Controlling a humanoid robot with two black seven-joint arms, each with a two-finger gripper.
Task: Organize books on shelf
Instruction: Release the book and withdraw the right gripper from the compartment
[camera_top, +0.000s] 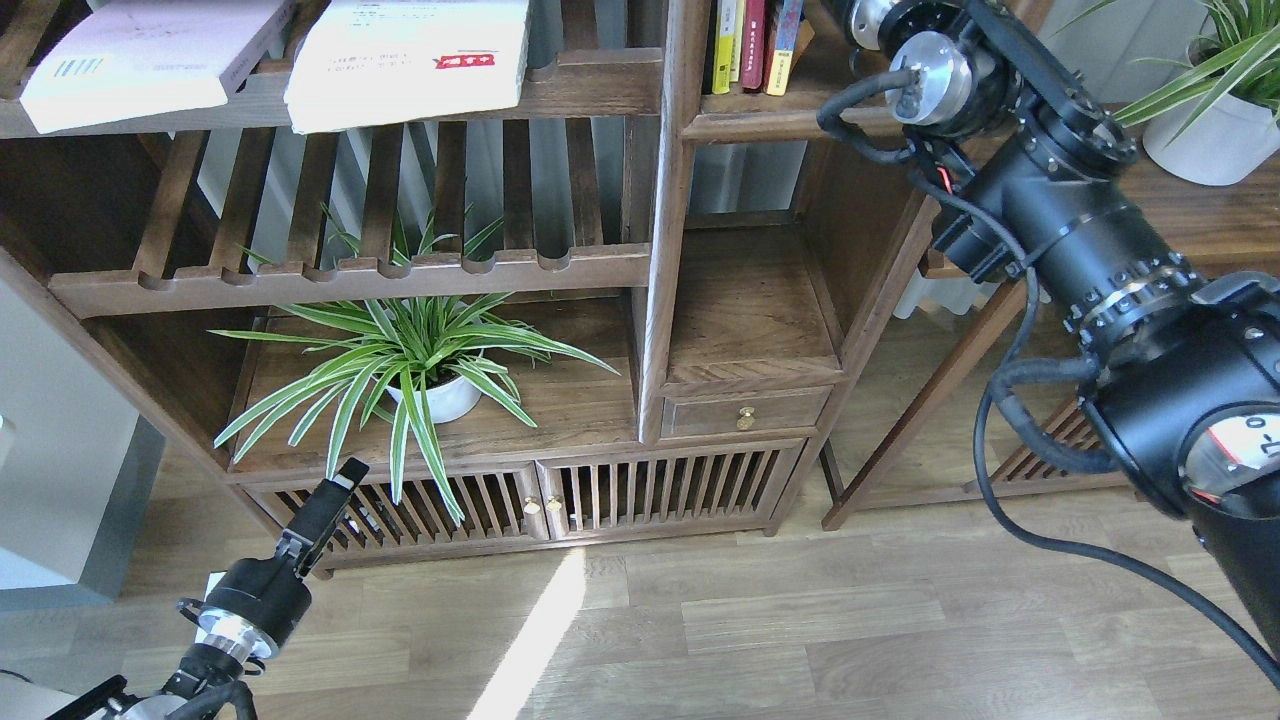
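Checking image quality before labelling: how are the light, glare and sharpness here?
Head view: even daylight; a bright sun stripe crosses the floor; the large white book is nearly washed out; the right arm looms large and close, its pincer out of frame; the left pincer is dark, fingers indistinct.

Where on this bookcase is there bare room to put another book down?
The narrow compartment above the small drawer is bare. The board around the plant pot is crowded by leaves. The top slatted rack holds the lilac book and the white book.
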